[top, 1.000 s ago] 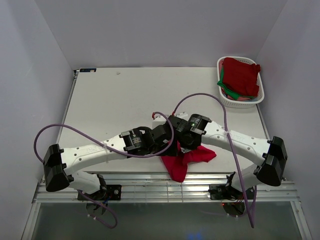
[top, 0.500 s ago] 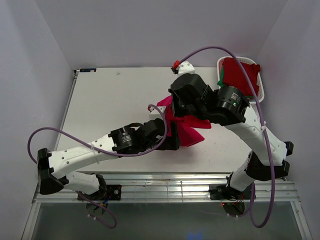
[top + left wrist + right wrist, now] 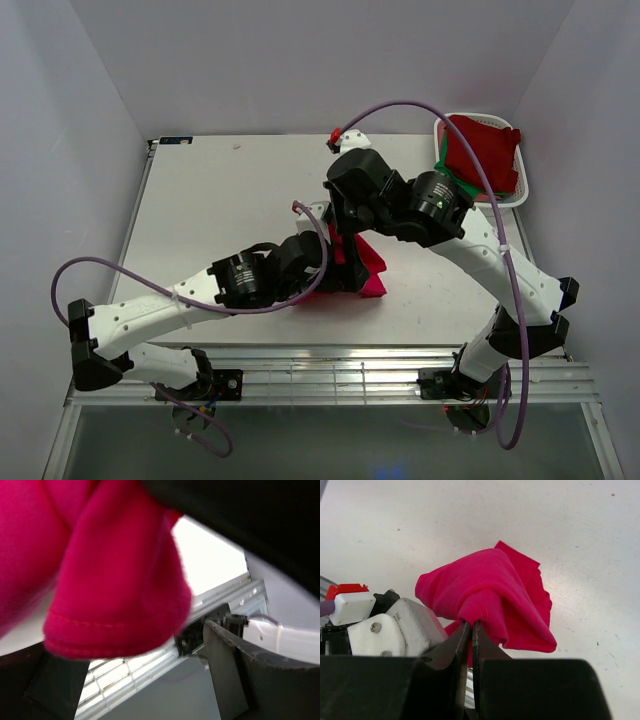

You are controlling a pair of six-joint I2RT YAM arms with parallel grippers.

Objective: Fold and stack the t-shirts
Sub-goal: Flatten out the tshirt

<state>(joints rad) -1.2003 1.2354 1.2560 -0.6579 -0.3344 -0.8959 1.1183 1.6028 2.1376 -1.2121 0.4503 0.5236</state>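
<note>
The left arm reaches in from the table's near edge, on the side away from the white slotted plastic basket (image 3: 470,208), and its left gripper (image 3: 340,268) is buried in the near side of a bunched crimson cloth t-shirt (image 3: 371,272). In the left wrist view a thick hemmed fold of that shirt fills the frame in front of the dark fingers. Light shows between them farther out, and they do not clamp the cloth; it only hangs against them. The shirt hangs above the white table (image 3: 220,200), well apart from the basket, nearer the arm bases and toward the left arm's side of it. It is a hanging bunch, not a flat sheet. Just beyond the bunch, on its basket side, the right gripper (image 3: 471,625) points down with its jaws closed almost to nothing on a pinched hem, so the cloth rises to a peak at the fingertips and hangs down above the table. Farthest off, the basket itself holds a dark red t-shirt (image 3: 482,150) piled over a green t-shirt (image 3: 452,176) that shows at the edge. No folded pile is visible, so the task looks barely begun: the step in hand seems to be getting this first shirt spread out. The next move likely calls for closing the left gripper on the cloth too and drawing the two held points apart, low over the table, so the cloth lies flat before any fold.
</note>
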